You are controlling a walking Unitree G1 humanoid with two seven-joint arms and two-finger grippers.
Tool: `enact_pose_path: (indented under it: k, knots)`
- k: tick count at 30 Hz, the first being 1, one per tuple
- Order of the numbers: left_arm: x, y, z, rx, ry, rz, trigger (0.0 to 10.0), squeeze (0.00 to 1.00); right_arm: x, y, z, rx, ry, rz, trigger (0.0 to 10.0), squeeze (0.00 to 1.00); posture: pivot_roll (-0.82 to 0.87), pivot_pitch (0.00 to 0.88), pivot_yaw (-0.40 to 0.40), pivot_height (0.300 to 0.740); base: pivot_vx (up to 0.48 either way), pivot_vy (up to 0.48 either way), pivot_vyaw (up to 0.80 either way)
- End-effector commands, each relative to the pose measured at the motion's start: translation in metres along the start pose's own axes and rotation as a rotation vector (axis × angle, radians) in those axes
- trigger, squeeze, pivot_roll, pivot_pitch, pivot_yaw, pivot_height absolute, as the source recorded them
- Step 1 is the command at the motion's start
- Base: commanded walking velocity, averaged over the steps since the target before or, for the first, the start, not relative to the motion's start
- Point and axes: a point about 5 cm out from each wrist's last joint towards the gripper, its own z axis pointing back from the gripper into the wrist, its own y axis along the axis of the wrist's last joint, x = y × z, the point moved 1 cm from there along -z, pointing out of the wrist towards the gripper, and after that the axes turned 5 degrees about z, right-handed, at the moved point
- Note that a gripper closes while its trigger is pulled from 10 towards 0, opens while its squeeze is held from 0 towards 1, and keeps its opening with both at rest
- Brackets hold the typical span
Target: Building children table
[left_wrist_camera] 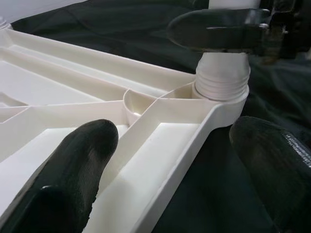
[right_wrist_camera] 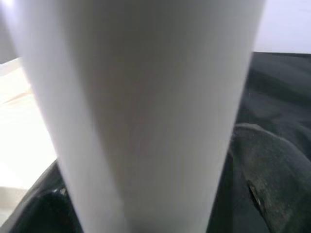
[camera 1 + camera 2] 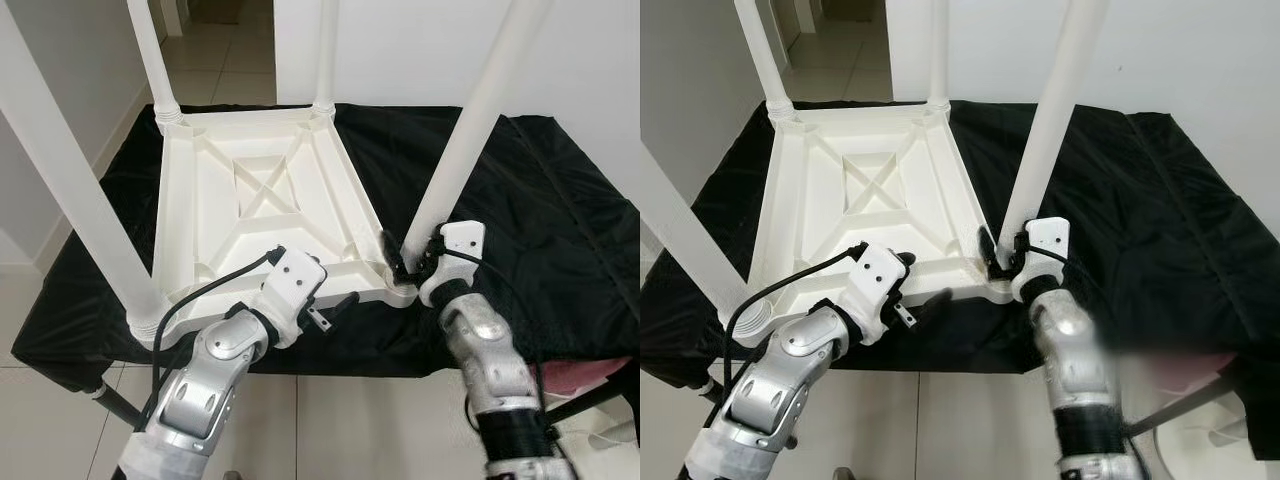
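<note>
White table (image 3: 262, 205) lies upside down on black cloth (image 3: 560, 200). Right gripper (image 3: 408, 258) is open around the near-right leg (image 3: 462, 140) by its base. Left gripper (image 3: 330, 310) spread wide astride the near rim, holding nothing.

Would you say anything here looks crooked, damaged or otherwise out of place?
Nothing stands out. The tabletop lies upside down on the black cloth with four legs up. The right gripper is open around the near right leg at its base; the left gripper is open at the near edge.
</note>
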Motion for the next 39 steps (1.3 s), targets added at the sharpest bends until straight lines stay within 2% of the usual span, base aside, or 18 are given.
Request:
enact_pose_path:
  k: [1, 5, 10, 11, 13, 14, 15, 16, 17, 18, 19, 20, 30, 31, 33, 34, 35, 39]
  knots:
    - [-0.002, -0.003, -0.002, -0.009, 0.029, -0.004, 10.0, 0.00, -0.005, -0.003, -0.002, 0.002, 0.113, 0.010, 10.0, 0.00, 0.00, 0.038, -0.007, 0.740, 0.000, 0.000, 0.00]
    - [-0.004, -0.002, -0.004, -0.006, 0.032, -0.007, 10.0, 0.00, -0.006, -0.005, -0.005, -0.005, 0.241, 0.052, 10.0, 0.00, -0.01, 0.038, -0.002, 0.740, 0.000, 0.000, 0.00]
    - [-0.005, -0.001, -0.006, -0.001, 0.032, -0.010, 10.0, 0.00, -0.008, -0.008, -0.008, -0.021, 0.336, 0.050, 10.0, 0.00, -0.01, 0.032, -0.001, 0.740, 0.000, 0.000, 0.00]
    - [-0.005, 0.001, -0.007, 0.003, 0.031, -0.012, 10.0, 0.00, -0.008, -0.010, -0.009, -0.029, 0.363, 0.063, 8.7, 0.00, -0.01, 0.030, 0.001, 0.740, 0.000, 0.000, 0.00]
    - [-0.005, 0.001, -0.007, 0.005, 0.030, -0.014, 10.0, 0.00, -0.008, -0.011, -0.010, -0.033, 0.378, 0.075, 8.7, 0.00, -0.01, 0.030, 0.001, 0.740, 0.000, 0.000, 0.00]
    - [-0.005, 0.002, -0.008, 0.008, 0.029, -0.015, 10.0, 0.00, -0.008, -0.013, -0.010, -0.040, 0.400, 0.096, 7.3, 0.00, -0.01, 0.029, 0.001, 0.740, 0.000, 0.000, 0.00]
    - [-0.005, 0.002, -0.008, 0.008, 0.029, -0.015, 10.0, 0.00, -0.008, -0.013, -0.010, -0.040, 0.400, 0.096, 7.3, 0.00, -0.01, 0.029, 0.001, 0.740, 0.000, 0.000, 0.00]
    - [-0.005, 0.002, -0.008, 0.009, 0.028, -0.017, 10.0, 0.00, -0.008, -0.016, -0.010, -0.049, 0.410, 0.110, 5.6, 0.00, -0.01, 0.028, 0.003, 0.740, 0.000, 0.000, 0.00]
    - [-0.005, 0.002, -0.008, 0.009, 0.028, -0.017, 10.0, 0.00, -0.008, -0.016, -0.010, -0.049, 0.410, 0.110, 5.6, 0.00, -0.01, 0.028, 0.003, 0.740, 0.000, 0.000, 0.00]
    - [-0.005, 0.003, -0.009, 0.011, 0.026, -0.016, 10.0, 0.00, -0.007, -0.018, -0.010, -0.052, 0.422, 0.114, 2.3, 0.00, -0.01, 0.027, 0.003, 0.740, 0.000, 0.000, 0.00]
    - [-0.005, 0.003, -0.009, 0.012, 0.025, -0.015, 10.0, 0.00, -0.006, -0.020, -0.009, -0.058, 0.431, 0.115, 2.3, 0.00, -0.01, 0.029, 0.003, 0.740, 0.000, 0.000, 0.00]
    - [-0.004, 0.003, -0.009, 0.013, 0.024, -0.015, 10.0, 0.00, -0.004, -0.022, -0.008, -0.066, 0.434, 0.114, 0.0, 0.00, -0.01, 0.030, 0.001, 0.740, 0.000, 0.000, 0.00]
    - [-0.005, 0.003, -0.009, 0.015, 0.029, -0.012, 10.0, 0.00, 0.005, -0.032, -0.003, -0.097, 0.417, 0.110, 0.0, 0.00, 0.00, 0.028, -0.009, 0.740, 0.000, 0.000, 0.00]
    - [-0.006, 0.003, -0.009, 0.015, 0.032, -0.009, 10.0, 0.00, 0.006, -0.032, -0.003, -0.098, 0.403, 0.108, 3.5, 0.00, 0.00, 0.028, -0.011, 0.740, 0.000, 0.000, 0.00]
    - [-0.006, 0.002, -0.009, 0.015, 0.035, -0.007, 10.0, 0.00, 0.007, -0.032, -0.003, -0.098, 0.394, 0.106, 3.5, 0.00, 0.00, 0.028, -0.011, 0.740, 0.000, 0.000, 0.00]
    - [-0.006, 0.002, -0.009, 0.015, 0.038, -0.005, 10.0, 0.00, 0.012, -0.033, -0.006, -0.120, 0.334, 0.113, 10.0, 0.00, 0.00, 0.032, -0.016, 0.740, 0.000, 0.000, 0.00]
    - [-0.006, 0.002, -0.009, 0.015, 0.038, -0.005, 10.0, 0.00, 0.012, -0.033, -0.006, -0.120, 0.334, 0.113, 10.0, 0.00, 0.00, 0.032, -0.016, 0.740, 0.000, 0.000, 0.00]
    - [-0.004, 0.002, -0.008, 0.017, 0.040, -0.001, 10.0, 0.00, 0.018, -0.030, -0.010, -0.126, 0.208, 0.102, 10.0, 0.00, 0.00, 0.035, -0.024, 0.740, 0.000, 0.000, 0.00]
